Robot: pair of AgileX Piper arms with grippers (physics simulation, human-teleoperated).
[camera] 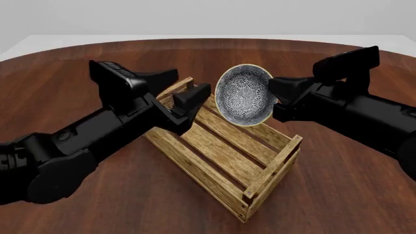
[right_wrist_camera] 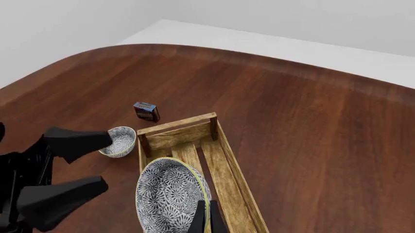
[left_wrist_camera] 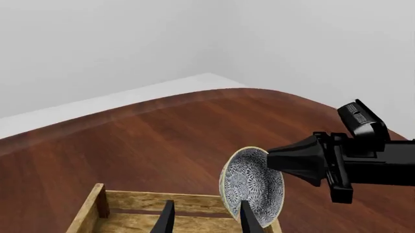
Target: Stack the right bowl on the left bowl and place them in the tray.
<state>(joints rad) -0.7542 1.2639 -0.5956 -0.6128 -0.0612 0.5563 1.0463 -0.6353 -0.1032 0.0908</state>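
Front view: right gripper [camera: 276, 97] clamped on rim of patterned bowl [camera: 244, 95], bowl tipped on edge, inside facing camera, held in the air above far half of tray [camera: 263, 173]. Tray lying slantwise on table [camera: 338, 195], slats bare. Left gripper [camera: 185, 95] spread wide, holding nothing, poised over tray's far left end, just beside the lifted bowl but apart from it.

Right wrist view: thin fingers [right_wrist_camera: 198, 221] pinched on lifted bowl's rim [right_wrist_camera: 170, 201], bowl above tray [right_wrist_camera: 224, 160]. Second bowl [right_wrist_camera: 118, 141], smaller in view, upright on table [right_wrist_camera: 311, 121] just beside tray's far end rail, left gripper's open fingers [right_wrist_camera: 77, 138] close over it, contact not clear. Small dark box [right_wrist_camera: 146, 111] on table beyond that bowl, near tray's far corner.

Left wrist view: own two fingertips [left_wrist_camera: 166, 218] well parted over tray end [left_wrist_camera: 152, 201], lifted bowl [left_wrist_camera: 253, 187] beside them, right gripper [left_wrist_camera: 295, 160] at its rim.
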